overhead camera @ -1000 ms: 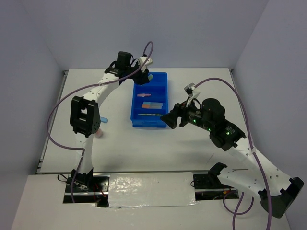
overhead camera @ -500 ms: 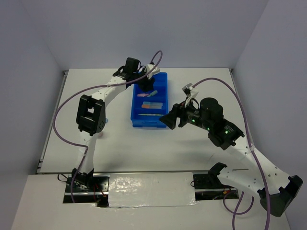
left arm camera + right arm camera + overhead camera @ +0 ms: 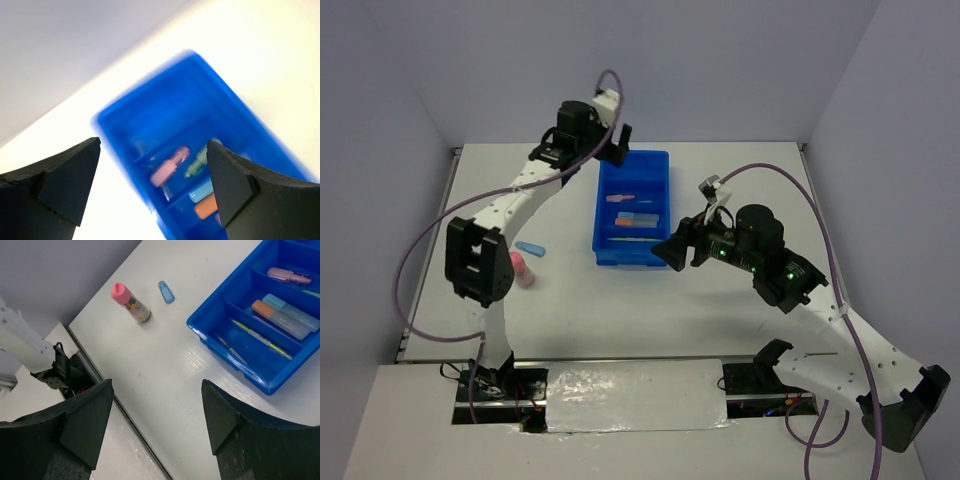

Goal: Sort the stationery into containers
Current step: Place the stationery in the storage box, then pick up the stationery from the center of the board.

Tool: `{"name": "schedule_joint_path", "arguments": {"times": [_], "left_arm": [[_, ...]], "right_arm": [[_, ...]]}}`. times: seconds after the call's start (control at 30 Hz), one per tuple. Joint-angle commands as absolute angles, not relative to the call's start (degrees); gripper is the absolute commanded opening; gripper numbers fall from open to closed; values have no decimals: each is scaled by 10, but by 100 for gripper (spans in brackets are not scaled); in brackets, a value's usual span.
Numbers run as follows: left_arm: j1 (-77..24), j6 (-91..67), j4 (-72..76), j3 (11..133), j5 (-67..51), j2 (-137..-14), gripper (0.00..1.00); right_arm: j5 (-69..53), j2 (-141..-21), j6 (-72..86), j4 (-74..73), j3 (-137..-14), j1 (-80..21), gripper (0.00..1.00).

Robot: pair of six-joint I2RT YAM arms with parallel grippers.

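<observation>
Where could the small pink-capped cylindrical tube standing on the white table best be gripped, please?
Probably across the round body of the pink-capped tube, below its cap, from above: it appears upright, sides free, apart from the small flat light-blue piece.

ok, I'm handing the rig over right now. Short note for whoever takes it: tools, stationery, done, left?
Left tool: open, empty, above the far end of the blue tray.
Right tool: open, empty, by the tray's near right corner.
Done: yellow pen and grey pen in the nearest compartment; orange-grey marker and blue marker in the next; pink marker and green marker in the third.
Left: small blue piece and pink-capped piece on the table, left of the tray.
</observation>
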State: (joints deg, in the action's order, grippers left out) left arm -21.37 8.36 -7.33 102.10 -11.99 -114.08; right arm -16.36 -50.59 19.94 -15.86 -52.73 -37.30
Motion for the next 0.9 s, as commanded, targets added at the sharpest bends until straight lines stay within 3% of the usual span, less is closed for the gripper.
{"name": "schedule_joint_path", "arguments": {"times": [0.0, 0.07, 0.17, 0.27, 0.37, 0.6, 0.87], "left_arm": [[-189, -195, -95, 1062, 192, -1044, 99], [-177, -356, -242, 1069, 332, -1025, 99], [-170, -497, -333, 1027, 413, -989, 99], [-133, -606, -424, 962, 393, -953, 99], [-89, -632, -408, 851, 325, -925, 99], [-84, -682, -536, 877, 307, -997, 99], [-83, -700, -497, 816, 268, -1021, 98]], "right_arm": [[-173, -506, 206, -120, -516, -372, 78], [-181, -511, 209, -114, -517, -374, 78], [-192, -512, 215, -115, -515, -374, 78], [-171, -499, 215, -125, -511, -373, 78], [-162, -495, 216, -131, -508, -373, 78], [-167, -504, 224, -128, -498, -374, 78], [-156, -503, 218, -134, -494, -374, 78]]}}
